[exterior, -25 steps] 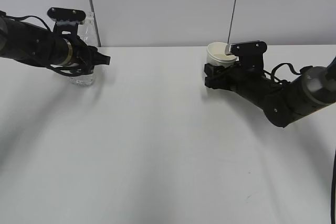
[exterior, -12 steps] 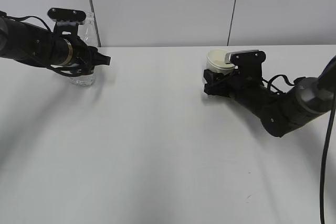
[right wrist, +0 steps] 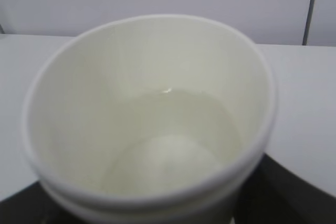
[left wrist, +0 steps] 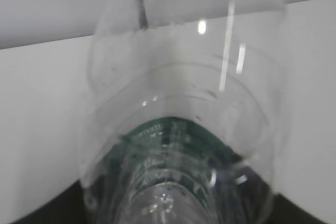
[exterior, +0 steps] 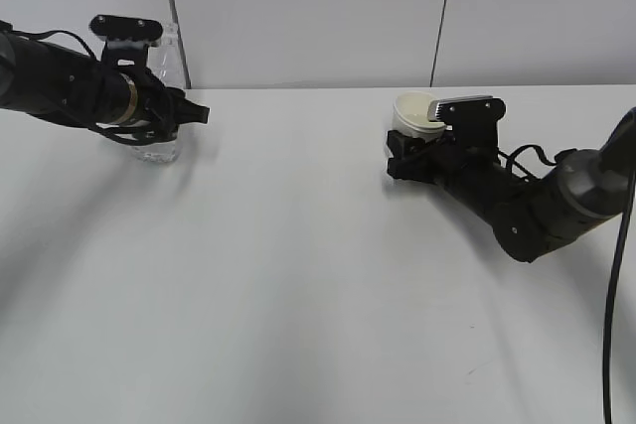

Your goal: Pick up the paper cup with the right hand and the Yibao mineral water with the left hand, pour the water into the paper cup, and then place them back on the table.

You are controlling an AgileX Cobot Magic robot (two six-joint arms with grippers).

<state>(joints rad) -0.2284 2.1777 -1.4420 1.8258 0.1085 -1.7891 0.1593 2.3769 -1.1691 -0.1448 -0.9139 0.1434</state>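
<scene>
The Yibao mineral water (exterior: pixel 170 55), a clear capless bottle, stands upright on the table (exterior: pixel 298 275) at the back left. My left gripper (exterior: pixel 189 112) is closed around its labelled middle. The bottle fills the left wrist view (left wrist: pixel 178 129), its green label low between the dark fingers. The paper cup (exterior: pixel 411 112) sits low at the table's back right. My right gripper (exterior: pixel 397 154) is shut around its side. In the right wrist view the cup (right wrist: pixel 147 103) is upright with clear water in its bottom.
A grey panelled wall (exterior: pixel 298 17) runs right behind the table's far edge, close behind the bottle and cup. Black cables (exterior: pixel 621 245) hang at the right arm. White tabletop stretches between the two arms and toward the front.
My right gripper has lowered the cup toward the table; it has barely moved in the last half second. The left arm and bottle have not moved.
</scene>
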